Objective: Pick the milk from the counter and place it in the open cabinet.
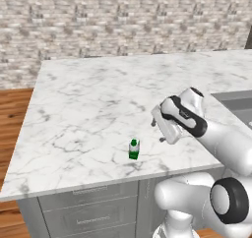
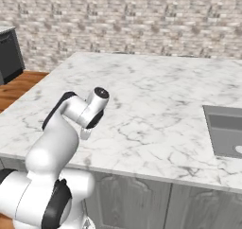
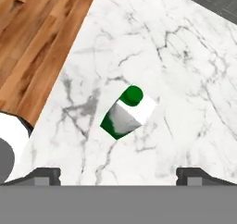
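Near the front edge of the counter (image 1: 98, 104) we saw the milk (image 1: 134, 149) standing upright and alone on the white marble. Above it, a little to its right in the left base view, we found the gripper (image 1: 158, 132) with its jaws spread wide and holding nothing. From the hand view, the milk (image 3: 127, 113) sat between the two fingertips (image 3: 44, 176), apart from both.
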Available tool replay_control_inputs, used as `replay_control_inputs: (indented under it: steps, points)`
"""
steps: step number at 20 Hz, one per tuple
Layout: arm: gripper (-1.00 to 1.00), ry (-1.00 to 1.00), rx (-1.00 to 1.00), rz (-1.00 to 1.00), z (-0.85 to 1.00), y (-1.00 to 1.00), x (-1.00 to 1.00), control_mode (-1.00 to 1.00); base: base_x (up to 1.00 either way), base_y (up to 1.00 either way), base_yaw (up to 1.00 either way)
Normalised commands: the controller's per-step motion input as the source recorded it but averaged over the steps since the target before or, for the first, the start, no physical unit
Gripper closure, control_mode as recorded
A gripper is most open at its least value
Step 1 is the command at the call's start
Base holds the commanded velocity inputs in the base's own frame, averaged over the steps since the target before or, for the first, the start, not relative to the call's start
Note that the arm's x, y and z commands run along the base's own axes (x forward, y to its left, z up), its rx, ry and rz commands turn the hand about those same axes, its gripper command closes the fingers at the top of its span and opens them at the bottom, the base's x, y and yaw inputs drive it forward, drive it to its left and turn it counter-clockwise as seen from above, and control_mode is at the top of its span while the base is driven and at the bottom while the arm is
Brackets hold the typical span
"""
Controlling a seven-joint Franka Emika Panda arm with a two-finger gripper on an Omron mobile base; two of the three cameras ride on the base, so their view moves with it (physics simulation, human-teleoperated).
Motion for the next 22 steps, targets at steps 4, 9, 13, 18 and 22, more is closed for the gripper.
replay_control_inputs:
  steps: [4,9,13,18,22]
  points:
    - [-1.0,0.09,0.02,-0.1,-0.79,0.08,0.01,-1.0,0.0,0.0,0.0]
    - [-1.0,0.02,0.0,-0.18,-0.17,0.36,0.0,-1.0,0.0,0.0,0.0]
    - [-1.0,0.06,0.1,-0.39,-0.08,0.0,0.0,-1.0,0.0,0.0,0.0]
    - [-1.0,0.25,0.11,-0.28,-0.26,0.01,0.1,-1.0,0.0,0.0,0.0]
    - [-1.0,0.11,0.16,0.0,-0.37,-0.17,0.15,-1.0,0.0,0.0,0.0]
